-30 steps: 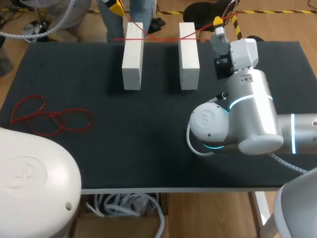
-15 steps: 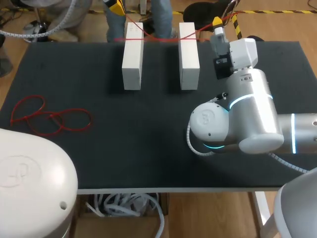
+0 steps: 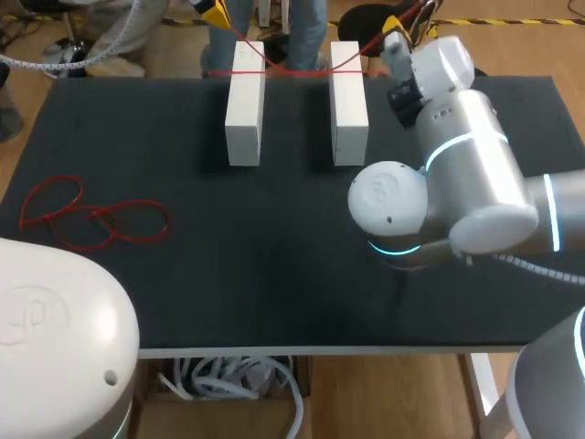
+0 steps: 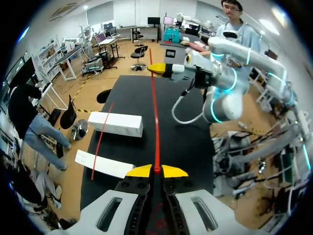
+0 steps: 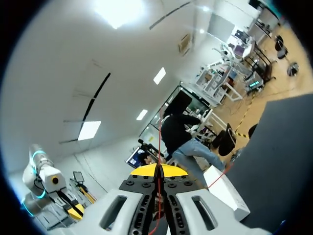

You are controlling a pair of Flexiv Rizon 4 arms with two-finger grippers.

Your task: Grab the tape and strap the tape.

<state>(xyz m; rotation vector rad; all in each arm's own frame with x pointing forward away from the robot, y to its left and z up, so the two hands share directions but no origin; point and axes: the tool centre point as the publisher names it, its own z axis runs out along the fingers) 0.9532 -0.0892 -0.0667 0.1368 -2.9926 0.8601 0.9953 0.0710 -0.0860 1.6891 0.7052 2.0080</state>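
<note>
Dark table (image 3: pixel 274 265), white blocks (image 3: pixel 245 105), taut tape (image 3: pixel 294 70)

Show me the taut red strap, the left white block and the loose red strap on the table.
taut red strap (image 4: pixel 154 112): left wrist view, middle of its span.
left white block (image 3: pixel 245 110): head view, its top face.
loose red strap (image 3: pixel 102 216): head view, the knot where its loops meet.

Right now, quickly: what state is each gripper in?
Left gripper: shut on the taut red strap.
Right gripper: shut on that strap's other end.
</note>
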